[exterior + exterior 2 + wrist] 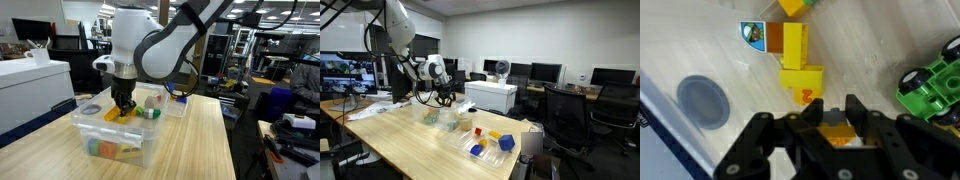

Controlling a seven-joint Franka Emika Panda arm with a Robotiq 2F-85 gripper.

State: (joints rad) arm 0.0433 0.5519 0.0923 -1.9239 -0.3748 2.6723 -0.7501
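My gripper (832, 108) reaches down into a clear plastic bin (150, 140) on the wooden table, as both exterior views show. In the wrist view its black fingers (853, 112) are shut on a small orange-yellow block (836, 134), which shows between them. Just ahead of the fingertips lies a yellow block with a red numeral (802, 82), and beyond it a taller yellow block (794, 45) and a picture block (756, 35). In an exterior view the gripper (122, 103) hangs over yellow blocks (112, 115) on the bin floor.
A green toy vehicle (930, 85) lies to one side of the gripper inside the bin, and a grey disc (702, 100) to the other. A second clear tray (490, 142) holds blue and yellow blocks. A white box (490, 95) stands behind the table, with office chairs beyond.
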